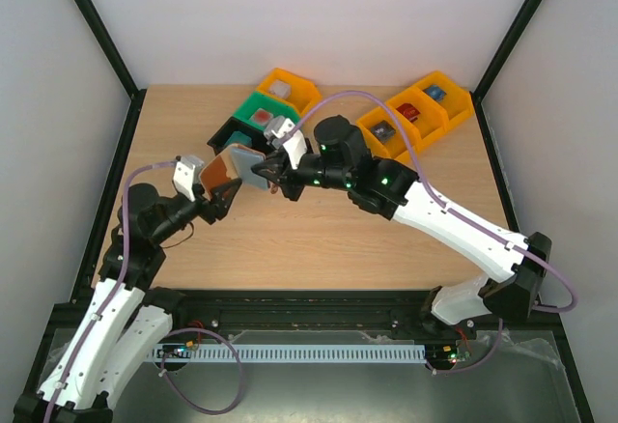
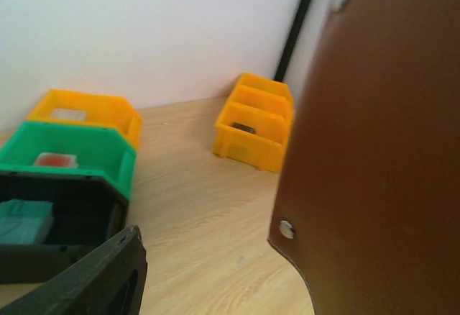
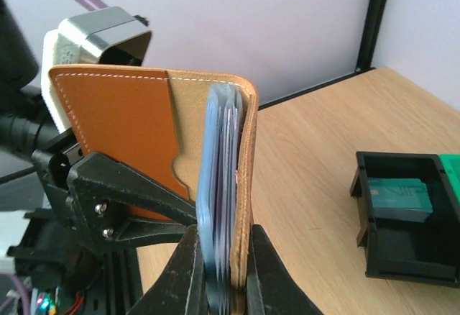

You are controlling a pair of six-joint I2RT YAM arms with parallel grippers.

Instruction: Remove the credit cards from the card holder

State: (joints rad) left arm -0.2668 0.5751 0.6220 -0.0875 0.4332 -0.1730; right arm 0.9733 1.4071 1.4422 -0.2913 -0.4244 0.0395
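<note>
The brown leather card holder (image 1: 235, 165) is held open above the table between both grippers. My right gripper (image 1: 273, 172) is shut on its right half; in the right wrist view my right gripper (image 3: 219, 275) pinches the leather cover and a stack of thin pale blue-grey leaves (image 3: 219, 164). I cannot pick out any credit card among them. My left gripper (image 1: 227, 193) straddles the other half. In the left wrist view the holder's brown outside (image 2: 381, 149) fills the right. One finger (image 2: 108, 279) stands apart from it, with table showing between; the other is hidden.
A black bin (image 1: 232, 139) holding a teal block, a green bin (image 1: 259, 109) and a yellow bin (image 1: 287, 87) stand just behind the holder. Three more yellow bins (image 1: 415, 114) sit at the back right. The black bin (image 3: 402, 221) is close to my right gripper.
</note>
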